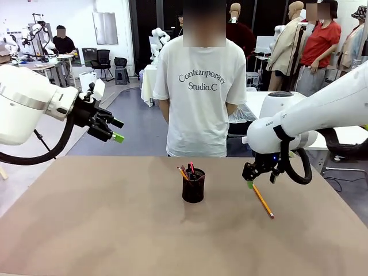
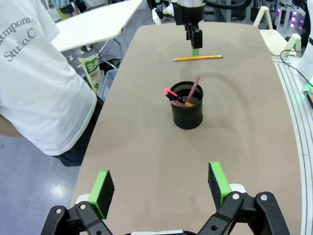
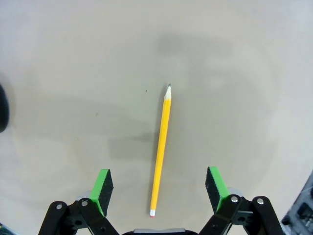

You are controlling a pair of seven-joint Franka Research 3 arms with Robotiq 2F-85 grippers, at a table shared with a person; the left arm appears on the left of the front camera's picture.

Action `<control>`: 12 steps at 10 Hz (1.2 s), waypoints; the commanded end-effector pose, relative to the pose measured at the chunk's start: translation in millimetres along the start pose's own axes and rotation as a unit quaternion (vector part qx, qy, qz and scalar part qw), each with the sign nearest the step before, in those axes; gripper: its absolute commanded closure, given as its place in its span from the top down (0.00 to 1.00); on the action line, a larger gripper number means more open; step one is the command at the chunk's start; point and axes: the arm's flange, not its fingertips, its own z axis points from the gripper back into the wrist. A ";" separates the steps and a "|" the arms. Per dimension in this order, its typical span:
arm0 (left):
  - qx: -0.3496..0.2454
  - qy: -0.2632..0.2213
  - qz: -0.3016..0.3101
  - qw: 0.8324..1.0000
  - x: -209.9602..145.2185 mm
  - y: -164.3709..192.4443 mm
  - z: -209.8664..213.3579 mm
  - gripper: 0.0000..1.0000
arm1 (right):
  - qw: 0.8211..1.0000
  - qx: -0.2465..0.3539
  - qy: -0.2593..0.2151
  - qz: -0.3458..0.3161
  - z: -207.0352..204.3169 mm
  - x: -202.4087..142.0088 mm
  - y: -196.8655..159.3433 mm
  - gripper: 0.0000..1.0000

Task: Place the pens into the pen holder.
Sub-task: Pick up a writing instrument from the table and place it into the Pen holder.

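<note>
Black mesh pen holder [image 1: 193, 187] upright near the middle of the table [image 1: 86, 230], with several pens leaning inside, among them a brownish-pink pen [image 2: 192, 91] tilted toward one side of the rim and a dark pen with red tip [image 2: 174, 95] angled across the opening, red end poking out over the edge. Also something orange at the holder's rim in the front view — possibly another stick, too small to tell. Yellow-orange pencil [image 3: 161, 152] lying flat on the tabletop, well apart from the holder toward the robot's right, sharpened tip pointing away from the right wrist camera, eraser end nearest it. Right gripper [image 1: 250, 179] hanging low just above the pencil's far end in the front view, fingers spread wide with the pencil lying between and below the two green pads [image 3: 102, 184], not touching either one. Left gripper [image 1: 115, 131] raised well above the table at the robot's left, pointing toward the holder, fingers likewise parted with nothing between them. Beyond the far edge, a person in a white printed T-shirt [image 1: 198, 95] standing square to the table — arms apparently behind the back.
</note>
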 end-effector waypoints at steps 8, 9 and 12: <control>-0.003 -0.001 -0.001 1.000 0.7 0.3 0.9 1.00 | 0.998 0.013 0.012 -0.063 -32.2 15.7 -6.3 1.00; -0.003 -0.001 -0.001 1.000 0.7 0.3 0.9 1.00 | 0.998 0.015 0.010 -0.067 -34.1 20.9 -8.0 1.00; -0.003 -0.001 -0.001 1.000 0.7 0.3 0.9 1.00 | 0.997 0.014 0.010 -0.080 -40.4 25.2 -8.4 1.00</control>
